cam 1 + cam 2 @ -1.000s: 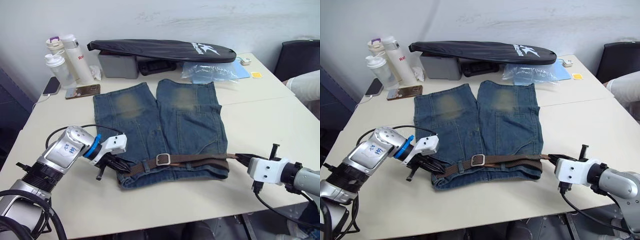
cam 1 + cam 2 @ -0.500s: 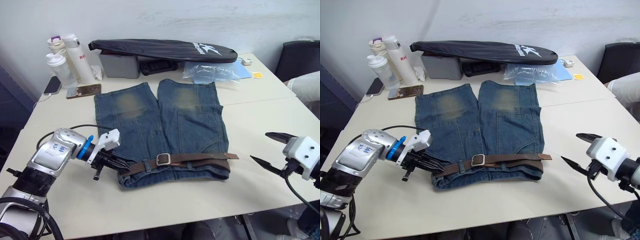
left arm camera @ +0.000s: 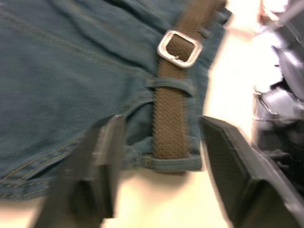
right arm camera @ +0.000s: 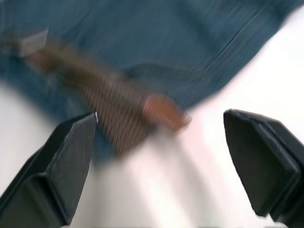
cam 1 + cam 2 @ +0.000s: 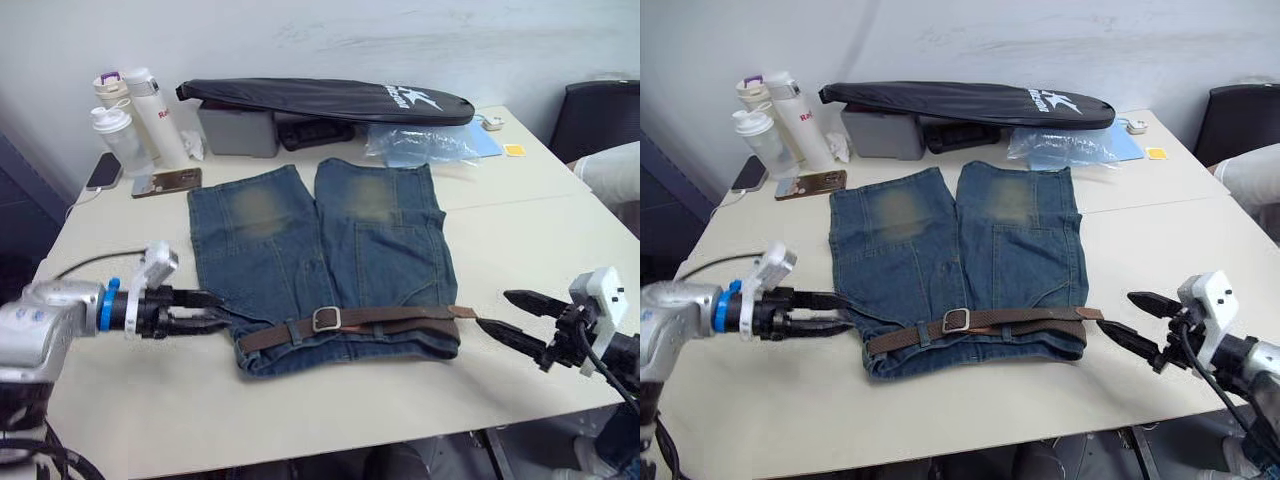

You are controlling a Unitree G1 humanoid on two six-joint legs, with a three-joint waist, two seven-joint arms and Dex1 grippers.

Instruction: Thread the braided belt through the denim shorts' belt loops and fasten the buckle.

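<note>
Belt threaded and buckled — both claws released

The braided belt (image 5: 350,322) lay along the denim shorts (image 5: 320,255) waistband at 6 o'clock; left gripper (image 5: 205,312) and right gripper (image 5: 512,316) gaped empty — a careless sweep could snag the tan tip.

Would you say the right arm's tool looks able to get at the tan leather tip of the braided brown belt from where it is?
Probably yes. The right tool is open beside the tan leather tip of the braided brown belt, which sticks out past the faded blue denim shorts onto bare table, nothing between.

Silver left arm (image 5: 35,325) with blue ring, white wrist blocks, black cables, 2 black fingers (image 5: 197,298) each.
</note>
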